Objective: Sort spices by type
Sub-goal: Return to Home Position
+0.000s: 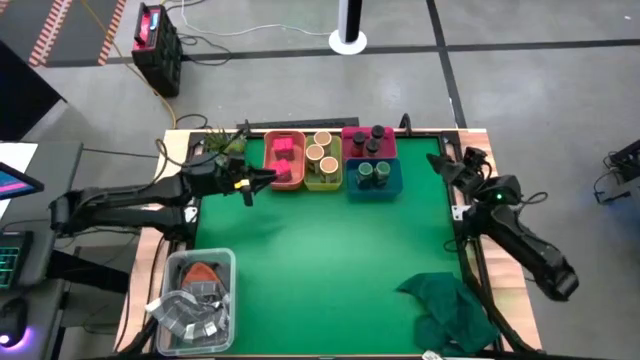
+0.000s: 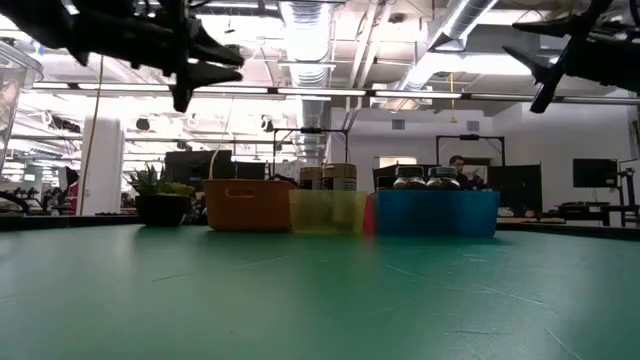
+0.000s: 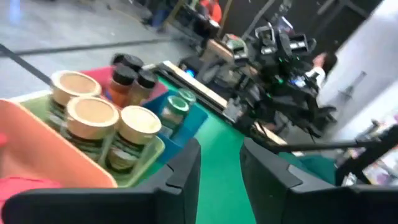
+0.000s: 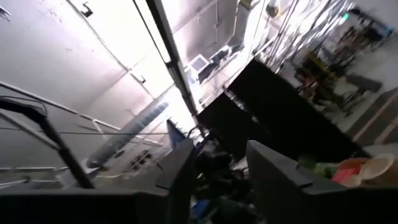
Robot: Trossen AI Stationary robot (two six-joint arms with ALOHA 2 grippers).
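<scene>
The spices stand in four bins at the table's far middle. Pink cube boxes [image 1: 284, 158] fill the orange bin [image 1: 270, 165]. Tan-topped jars [image 3: 93, 115] stand in the yellow-green bin [image 1: 324, 182]. Dark-capped jars [image 1: 368, 140] are in the pink bin [image 1: 349, 133], and green-capped jars [image 1: 373, 172] in the blue bin [image 1: 392, 186]. My left gripper [image 1: 266, 178] hovers level beside the orange bin's left side, open, with nothing between its fingers [image 3: 186, 171]. My right gripper [image 1: 441, 160] is raised near the table's far right corner, tilted upward, open and empty [image 4: 221, 171].
A crumpled dark green cloth [image 1: 447, 308] lies at the near right. At the near left corner stands a clear container [image 1: 197, 298] with odds and ends. A small plant [image 1: 228, 142] sits at the far left. The green mat's middle [image 1: 330, 250] is bare.
</scene>
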